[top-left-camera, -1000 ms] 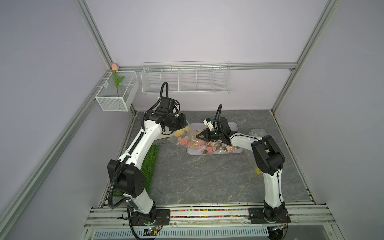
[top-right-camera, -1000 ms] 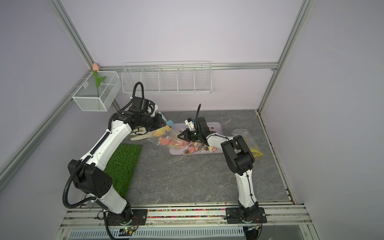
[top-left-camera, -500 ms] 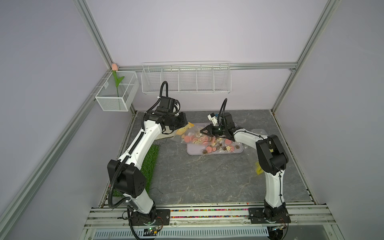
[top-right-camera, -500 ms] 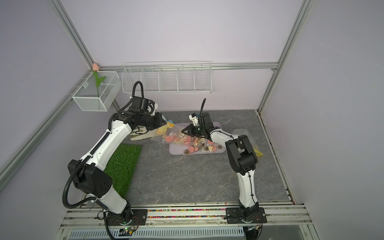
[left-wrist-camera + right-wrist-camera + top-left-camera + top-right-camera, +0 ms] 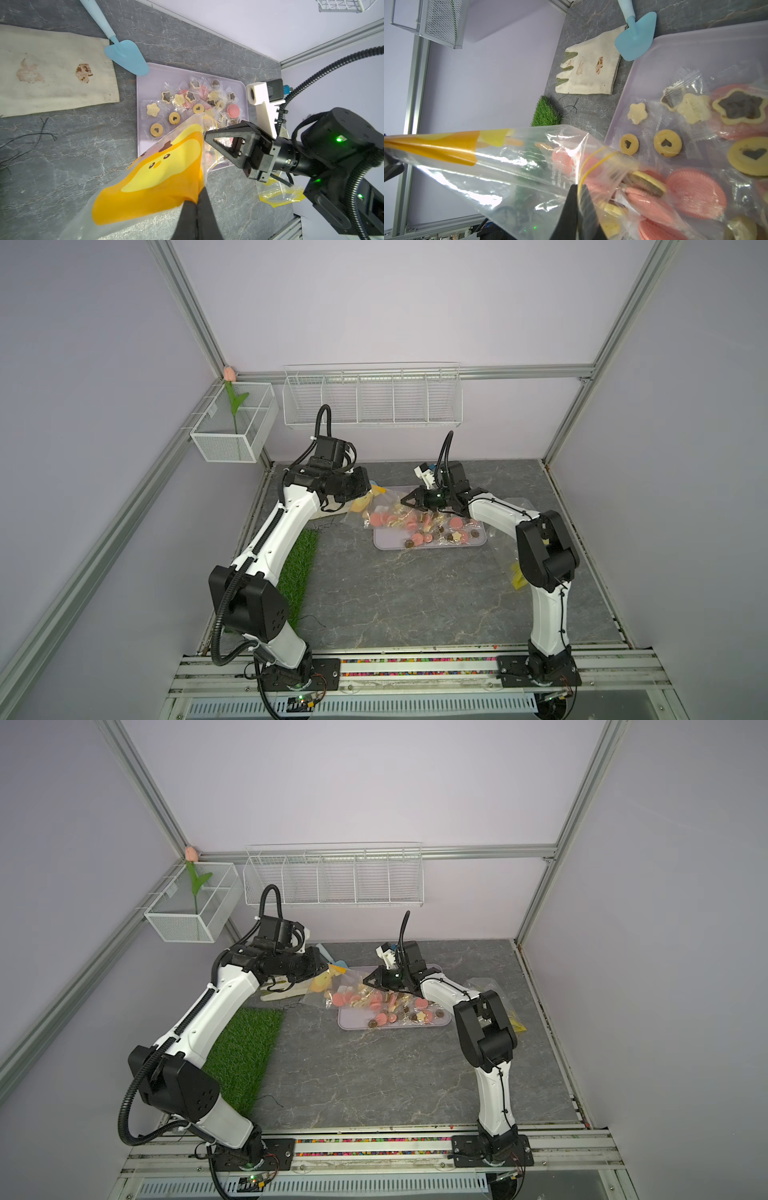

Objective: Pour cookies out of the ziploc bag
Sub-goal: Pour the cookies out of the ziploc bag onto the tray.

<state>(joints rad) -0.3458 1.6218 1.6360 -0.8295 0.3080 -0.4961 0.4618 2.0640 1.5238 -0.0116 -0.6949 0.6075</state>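
The ziploc bag (image 5: 158, 170), clear with a yellow-orange cartoon face, hangs stretched between my two grippers over the left end of the lavender tray (image 5: 386, 545). My left gripper (image 5: 197, 199) is shut on the bag's orange corner. My right gripper (image 5: 578, 187) is shut on the bag's edge by the yellow zip line. In both top views the left gripper (image 5: 365, 495) and right gripper (image 5: 366, 982) sit close together. Cookies (image 5: 174, 118), pink discs, cream stars and heart rings, lie on the tray. Several more cookies (image 5: 643, 187) are still inside the bag (image 5: 508, 164).
A blue scoop (image 5: 126, 56) and a stained cream cloth (image 5: 52, 70) lie beside the tray's far left corner. A green turf mat (image 5: 297, 572) lies at the left. Another yellow-printed bag (image 5: 517, 576) lies right of the tray. Wire baskets (image 5: 370, 398) hang on the back wall.
My right gripper has lifted a little and drawn back toward the far wall with the bag's edge. The left arm has hardly moved.
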